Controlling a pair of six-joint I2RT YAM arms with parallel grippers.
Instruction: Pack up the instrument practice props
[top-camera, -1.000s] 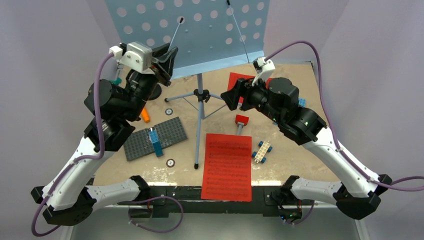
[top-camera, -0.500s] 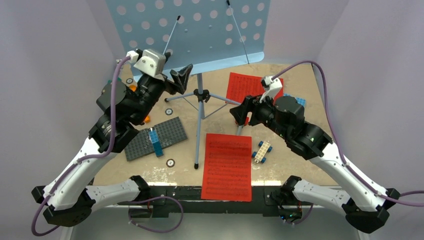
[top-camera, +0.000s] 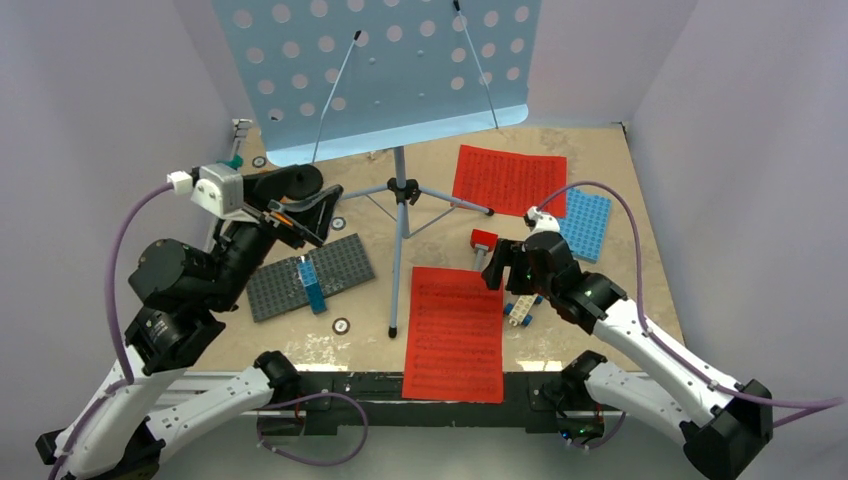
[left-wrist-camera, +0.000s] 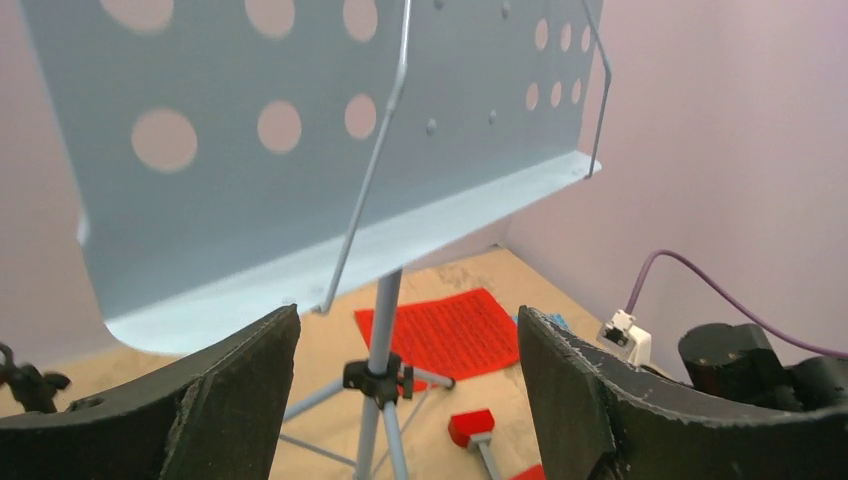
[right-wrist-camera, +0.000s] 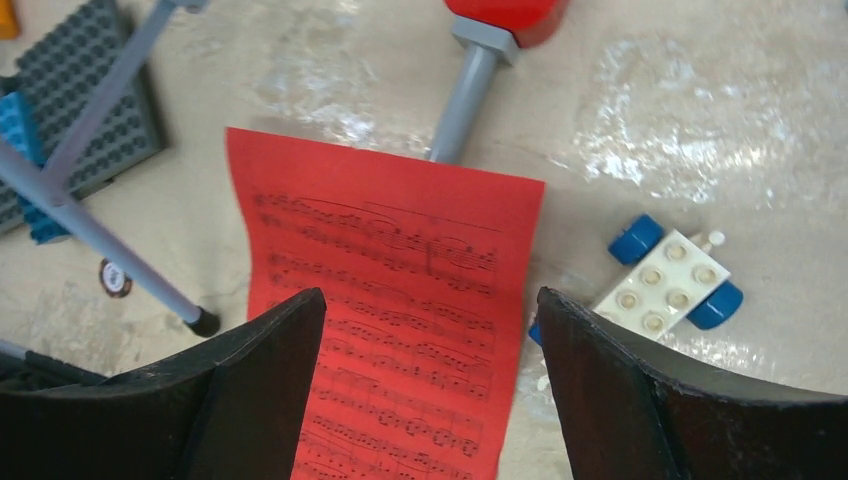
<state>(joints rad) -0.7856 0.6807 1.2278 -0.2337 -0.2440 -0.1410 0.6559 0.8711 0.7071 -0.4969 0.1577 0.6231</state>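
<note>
1. Music stand (top-camera: 385, 70): far centre.
2. Near sheet-music page (top-camera: 455, 330): near edge, right of the stand's near leg.
3. Far sheet-music page (top-camera: 508, 178): far right.
4. Toy hammer (top-camera: 483, 243): between both pages.
5. Left building plate (top-camera: 312, 275): left of stand.
6. Right building plate (top-camera: 583, 222): just right of far page.

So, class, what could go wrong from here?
The near red sheet's far edge curls up, so the open right gripper above it may slide it into the toy hammer or wheeled brick at its edges. The tall music stand on its thin tripod could tip if the open left gripper nudges it.
</note>
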